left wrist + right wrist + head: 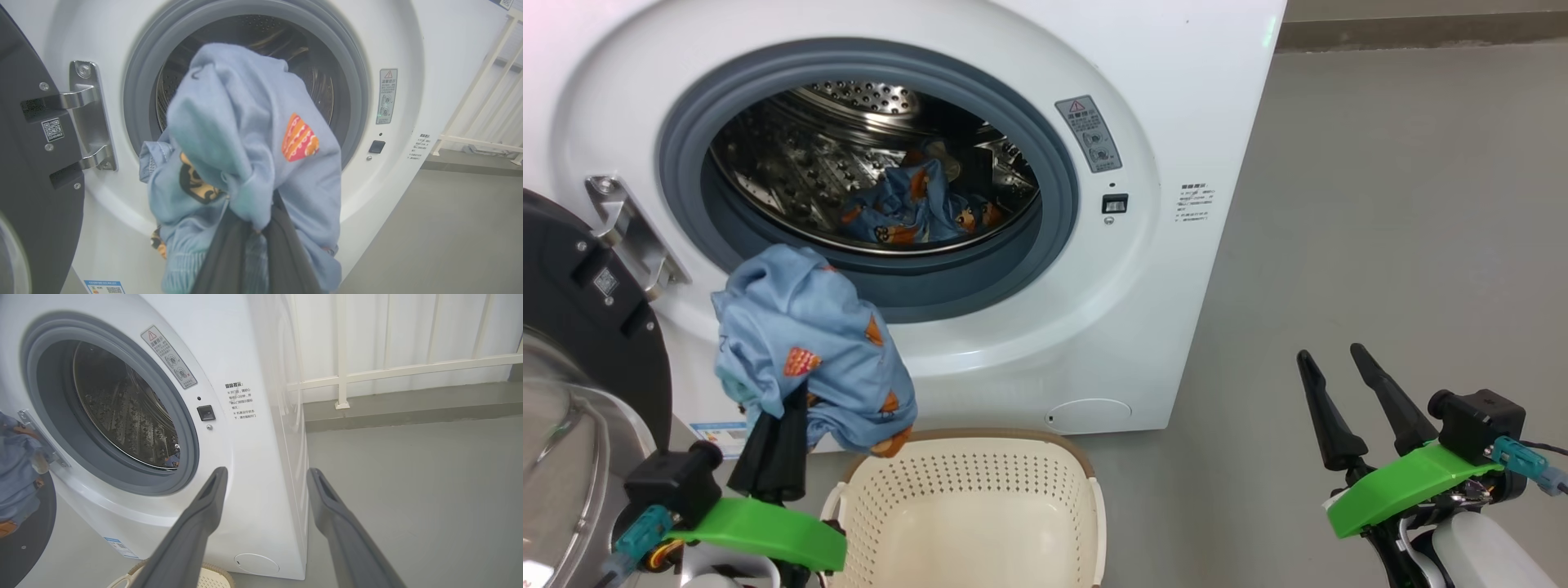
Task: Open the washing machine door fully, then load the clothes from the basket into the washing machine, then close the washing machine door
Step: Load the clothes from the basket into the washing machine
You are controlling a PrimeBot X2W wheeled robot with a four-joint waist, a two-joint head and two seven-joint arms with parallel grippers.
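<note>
Left hand (788,412) is clamped on a light-blue printed fabric garment (800,327), held before the white front-loading washing machine (1201,98); right hand (1331,353) stands apart, empty. Grey warning label (1089,133) — red triangle, text illegible — sits beside the grey rubber seal (682,180).

A plain laundry corner: a white front-loading washing machine (1192,122) is standing on a smooth grey floor (1405,204), a cream basket (964,483) is sitting before it, a white railing (408,370) is running behind.

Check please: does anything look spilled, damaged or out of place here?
Nothing stands out. One light-blue garment hangs bunched from the shut left end effector by the basket; a second garment lies inside the drum.
</note>
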